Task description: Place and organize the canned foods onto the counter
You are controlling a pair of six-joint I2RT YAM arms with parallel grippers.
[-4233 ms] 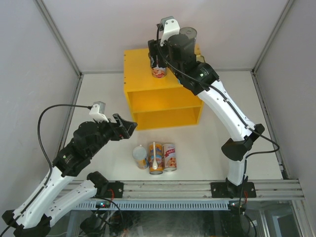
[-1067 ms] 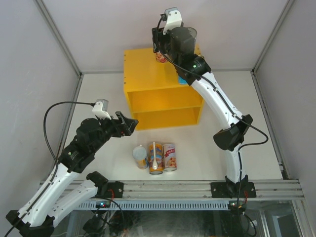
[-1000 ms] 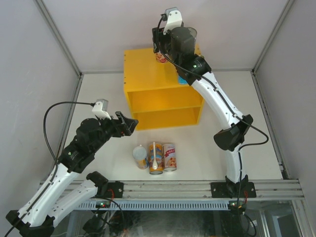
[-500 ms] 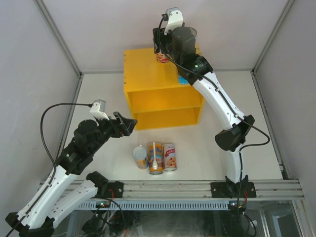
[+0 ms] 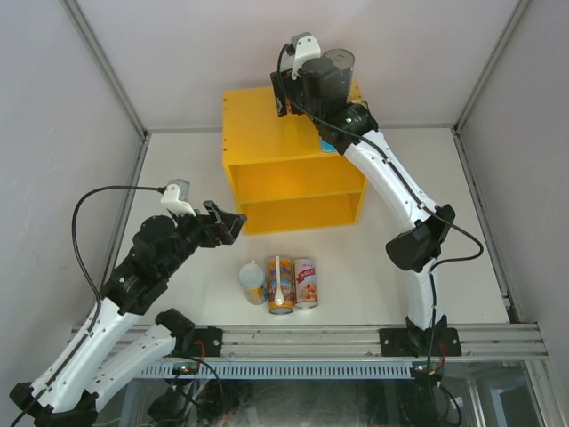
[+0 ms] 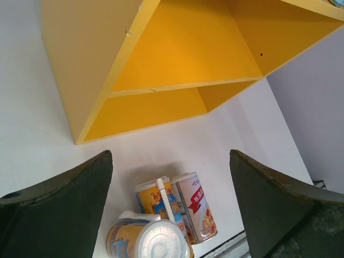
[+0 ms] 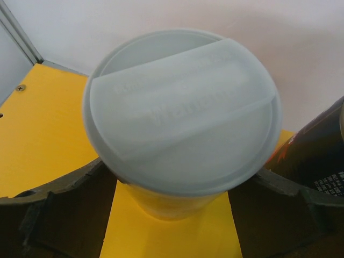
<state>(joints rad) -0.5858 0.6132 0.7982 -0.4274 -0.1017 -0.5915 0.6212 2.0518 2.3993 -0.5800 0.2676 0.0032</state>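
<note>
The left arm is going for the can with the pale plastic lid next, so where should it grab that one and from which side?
Take the lidded can below its lid, from above with the left gripper, fingers on its near and far sides. It seems to stand upright, and the spoon can crowds its right side.

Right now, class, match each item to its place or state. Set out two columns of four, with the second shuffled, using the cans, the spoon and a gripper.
Column A
1 white spoon
2 white-red can
3 white-lidded can
4 left gripper

Column B
a open and empty
b on the counter, inside the right gripper
c rightmost of three on the table
d on the orange-blue can

Pairs: 1-d, 2-c, 3-b, 4-a
</note>
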